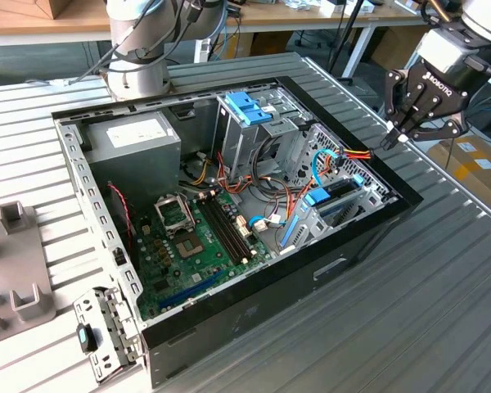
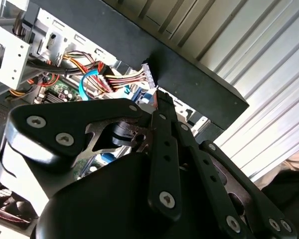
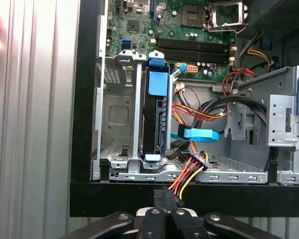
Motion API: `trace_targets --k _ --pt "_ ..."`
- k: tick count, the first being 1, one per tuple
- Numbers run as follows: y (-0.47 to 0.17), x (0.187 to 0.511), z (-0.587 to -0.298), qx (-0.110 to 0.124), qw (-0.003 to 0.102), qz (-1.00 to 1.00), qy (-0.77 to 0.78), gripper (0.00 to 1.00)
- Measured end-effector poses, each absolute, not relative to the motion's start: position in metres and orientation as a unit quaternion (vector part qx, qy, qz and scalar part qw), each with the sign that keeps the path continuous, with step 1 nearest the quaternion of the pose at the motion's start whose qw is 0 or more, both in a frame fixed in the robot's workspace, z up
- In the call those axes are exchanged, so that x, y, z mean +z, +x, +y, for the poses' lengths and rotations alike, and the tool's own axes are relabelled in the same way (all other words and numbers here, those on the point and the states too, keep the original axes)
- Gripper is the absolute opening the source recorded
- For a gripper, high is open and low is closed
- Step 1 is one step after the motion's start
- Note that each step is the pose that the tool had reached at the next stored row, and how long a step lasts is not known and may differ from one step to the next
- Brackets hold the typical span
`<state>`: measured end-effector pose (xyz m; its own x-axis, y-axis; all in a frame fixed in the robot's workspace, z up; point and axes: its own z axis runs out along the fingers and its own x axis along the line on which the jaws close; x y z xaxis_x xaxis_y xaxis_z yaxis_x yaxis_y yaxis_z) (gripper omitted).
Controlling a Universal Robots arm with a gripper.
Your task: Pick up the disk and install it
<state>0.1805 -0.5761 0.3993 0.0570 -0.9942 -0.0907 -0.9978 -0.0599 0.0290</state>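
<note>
First wrist view: the disk (image 3: 154, 117) stands on edge in its metal bay (image 3: 117, 119) inside the open computer case (image 3: 84, 99). Just outside the case wall, the claw (image 3: 164, 199) hangs empty, fingers pressed together. Installation looks about finished; backing away needs to clear the loose cables (image 3: 189, 174).

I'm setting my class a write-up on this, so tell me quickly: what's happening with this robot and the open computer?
A single robot arm is working at an open computer case on a ribbed metal table. Its hand is shut, holds nothing, and hangs just outside the case wall beside the drive bay. The disk, in its blue carrier, sits on edge inside that bay.
</note>
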Motion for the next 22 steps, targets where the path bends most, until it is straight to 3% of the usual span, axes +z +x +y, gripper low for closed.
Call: trace_targets --k 22 --pt "0.1806 0.3993 -0.5761 0.044 0.018 0.636 -0.77 0.11"
